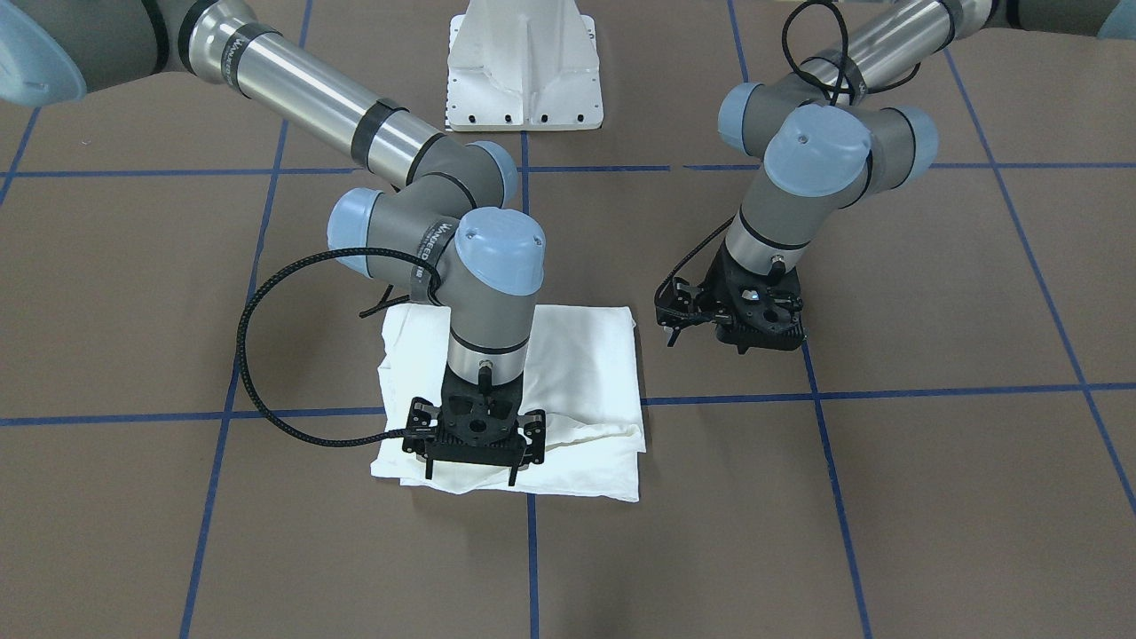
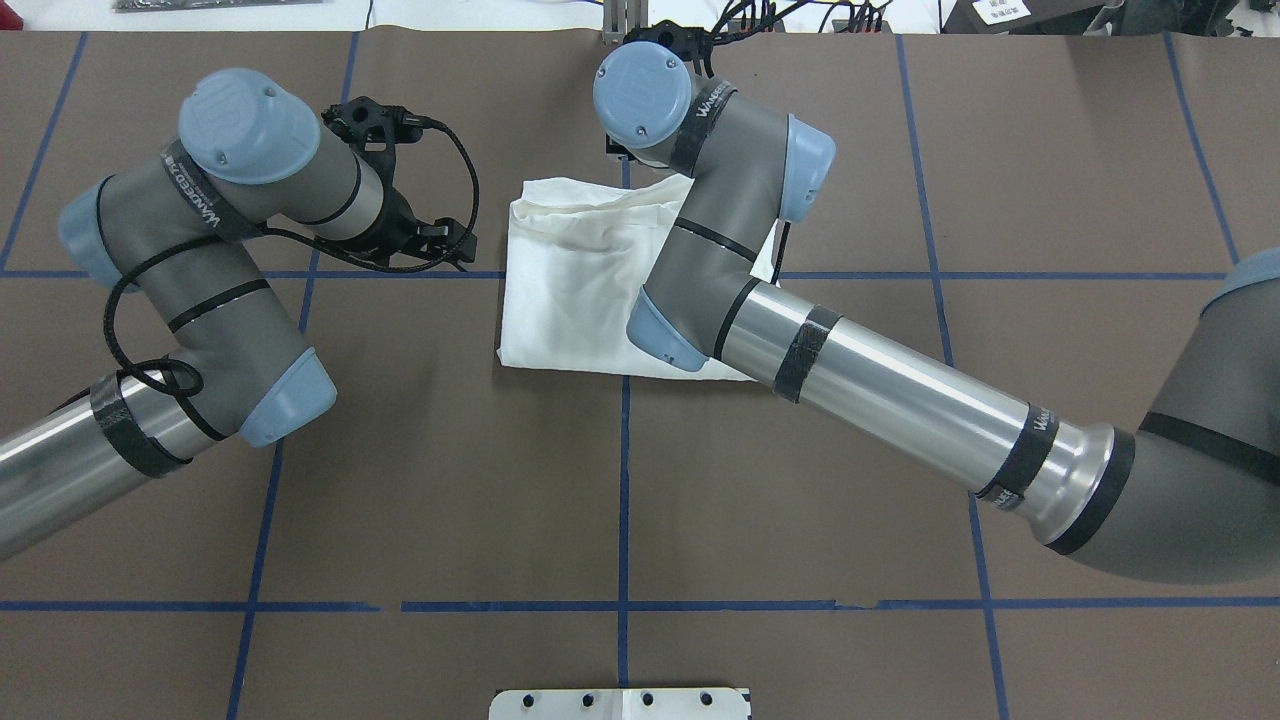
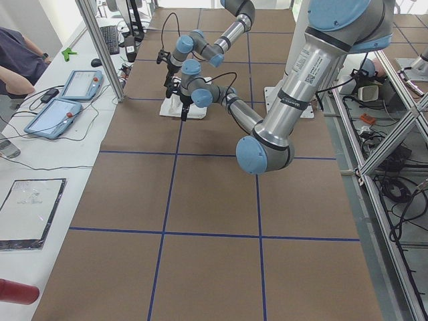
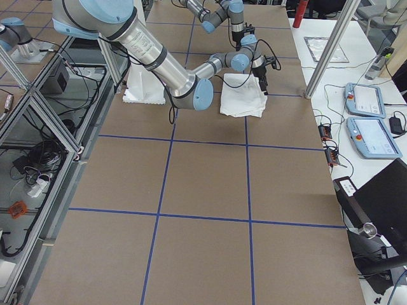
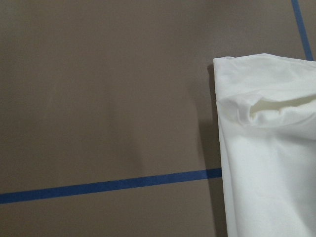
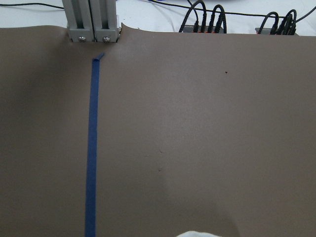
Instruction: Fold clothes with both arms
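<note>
The clothes (image 1: pixel 586 373) lie as one white folded rectangle on the brown table, also seen from above (image 2: pixel 570 290). My right gripper (image 1: pixel 470 473) points down at a slant over the fold's edge farthest from the robot's base. Its fingers (image 1: pixel 429 469) are spread apart with nothing between them. My left gripper (image 1: pixel 710 342) hangs low over bare table beside the clothes, apart from them, and looks open. The left wrist view shows a rumpled corner of the clothes (image 5: pixel 266 163). Only a sliver of the clothes (image 6: pixel 197 234) shows in the right wrist view. Printed text shows on my arms' black bands.
The white pedestal base (image 1: pixel 524 71) stands at the robot's side of the table. Blue tape lines (image 1: pixel 887 392) cross the brown surface. Beyond the far table edge sit an aluminium post (image 6: pixel 91 19) and cables. Tablets (image 3: pixel 67 100) lie on a side bench near a person.
</note>
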`<action>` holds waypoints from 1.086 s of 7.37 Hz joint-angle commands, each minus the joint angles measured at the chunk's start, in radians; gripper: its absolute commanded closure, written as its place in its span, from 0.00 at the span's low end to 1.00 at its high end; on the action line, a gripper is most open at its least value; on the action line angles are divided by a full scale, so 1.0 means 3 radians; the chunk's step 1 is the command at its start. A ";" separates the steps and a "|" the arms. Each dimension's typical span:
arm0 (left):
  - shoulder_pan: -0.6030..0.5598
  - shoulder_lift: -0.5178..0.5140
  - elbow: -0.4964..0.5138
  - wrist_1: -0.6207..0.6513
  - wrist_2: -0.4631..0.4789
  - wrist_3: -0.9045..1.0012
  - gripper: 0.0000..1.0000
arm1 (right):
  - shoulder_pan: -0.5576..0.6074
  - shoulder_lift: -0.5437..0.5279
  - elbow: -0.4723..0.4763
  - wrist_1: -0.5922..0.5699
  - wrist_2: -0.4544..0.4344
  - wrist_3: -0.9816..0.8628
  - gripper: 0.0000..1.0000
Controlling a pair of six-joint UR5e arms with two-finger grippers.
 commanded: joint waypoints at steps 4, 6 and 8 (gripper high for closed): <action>0.0146 -0.0671 0.0937 -0.0033 0.0046 -0.0380 0.00 | 0.0315 -0.0316 0.0416 -0.0030 0.0654 -0.0432 0.00; 0.0242 -0.0999 0.1341 -0.0078 0.0224 -0.0558 0.00 | 0.0315 -0.0384 0.0458 -0.0030 0.0675 -0.0432 0.00; 0.0238 -0.1072 0.1546 -0.0195 0.0464 -0.0757 0.00 | 0.0315 -0.0404 0.0458 -0.0025 0.0675 -0.0432 0.00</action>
